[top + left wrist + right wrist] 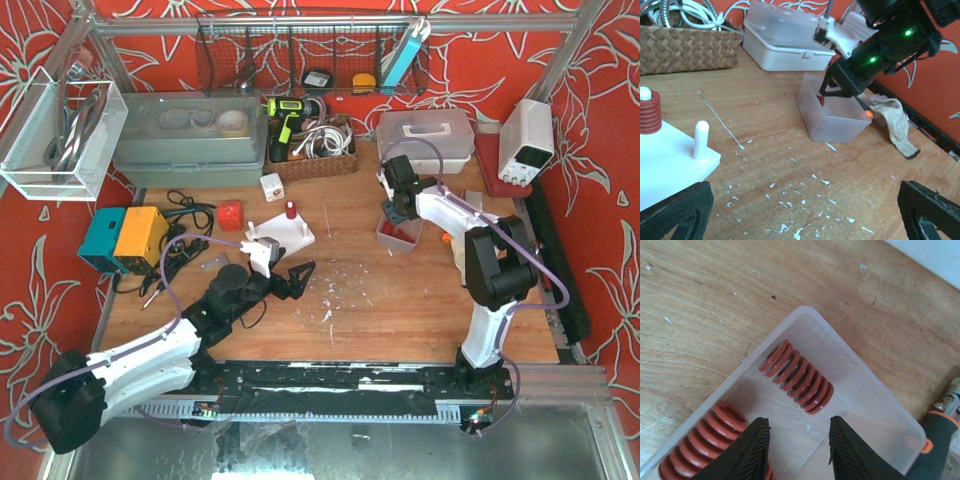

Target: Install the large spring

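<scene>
**Right tool hangs over the spring bin, both tools released**

Top external view: The right tool (397,214) is right of the table's middle, directly above a clear bin (400,240) with red inside. The left tool (291,279) is held well up near the table's middle with its fingers spread apart, gripping nothing. Just beyond it is a white plate (283,232), where a red spring (290,210) sits upright on a peg.

Left wrist view: The left tool's two black fingers (675,210) sit at the bottom corners, wide apart, with only bare table between them. At left on the white plate, the red spring rings one peg and a bare peg (701,137) stands beside it. Across the table, the right tool dips into the bin, with a rag (892,122) just beyond.

Right wrist view: The right tool (797,445) is released, with nothing between its fingers. Inside the bin lie two red springs. The large spring (705,437) is at lower left, partly hidden by the left finger. A smaller spring (797,376) lies ahead of the fingertips.
</scene>
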